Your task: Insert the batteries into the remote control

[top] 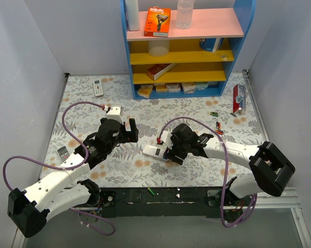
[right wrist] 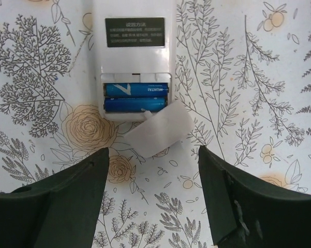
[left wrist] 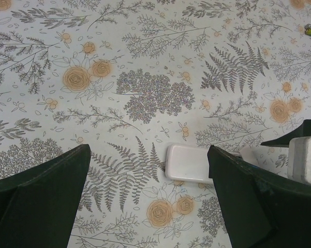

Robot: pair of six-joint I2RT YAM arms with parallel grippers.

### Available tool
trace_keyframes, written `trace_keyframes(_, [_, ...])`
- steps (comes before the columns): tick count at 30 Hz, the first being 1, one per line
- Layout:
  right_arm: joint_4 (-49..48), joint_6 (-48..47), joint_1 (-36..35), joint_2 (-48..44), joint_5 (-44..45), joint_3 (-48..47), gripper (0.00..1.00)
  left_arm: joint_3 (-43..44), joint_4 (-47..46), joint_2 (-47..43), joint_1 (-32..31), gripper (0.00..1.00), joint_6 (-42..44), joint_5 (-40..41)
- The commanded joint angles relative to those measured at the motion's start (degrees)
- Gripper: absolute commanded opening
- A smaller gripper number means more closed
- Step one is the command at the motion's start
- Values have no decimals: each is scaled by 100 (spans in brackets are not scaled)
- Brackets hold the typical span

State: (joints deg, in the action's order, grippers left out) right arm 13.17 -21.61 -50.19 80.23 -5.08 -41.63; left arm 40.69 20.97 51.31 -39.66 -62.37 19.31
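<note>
1. Because the remote control (right wrist: pixel 134 51) lies face down on the floral cloth (right wrist: pixel 258 103), its battery recess faces up toward the right wrist camera. Two blue batteries (right wrist: pixel 136 90) sit side by side inside it, running across the body.
2. The battery cover (right wrist: pixel 160 129) lies askew, one corner overlapping the lower edge of the recess and the rest on the cloth. It is not seated, so the loading looks done but the closing does not.
3. The right gripper (right wrist: pixel 153 157) hovers over the cover's near edge with its fingers parted and nothing between them. That stance would suit lining up to nudge the cover square or slide it home.
4. The left gripper (left wrist: pixel 148 150) is spread to its widest and holds nothing. The remote's rounded end shows between its fingers, but only in line of sight, well away from them; the arm is idle, not bracing the body. Neither finger touches the remote.
5. Spare batteries (top: pixel 217 126) lie loose on the cloth well off to the right, apart from both arms and not needed for the recess as it stands.
</note>
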Motion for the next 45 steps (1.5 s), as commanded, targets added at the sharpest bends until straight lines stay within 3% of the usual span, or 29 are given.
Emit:
trace_keyframes(1, [81,-581,-17,98,-414,-206,77,-8,12,-130,37,98,85,-76])
trace_keyframes(14, [-139,-1074,150,371,-617,-223,77,-34,3,-183,46,98,85,-129])
trace_keyframes(27, [-60,-1390,581,608,-1390,-337,68,-35,-5,-191,55,98,93,-191])
trace_keyframes(39, [54,-1504,634,907,-1575,-443,67,-52,-23,-209,55,98,93,-217])
trace_keyframes(45, [247,-1522,634,977,-1645,-513,61,-52,-32,-209,64,98,93,-217])
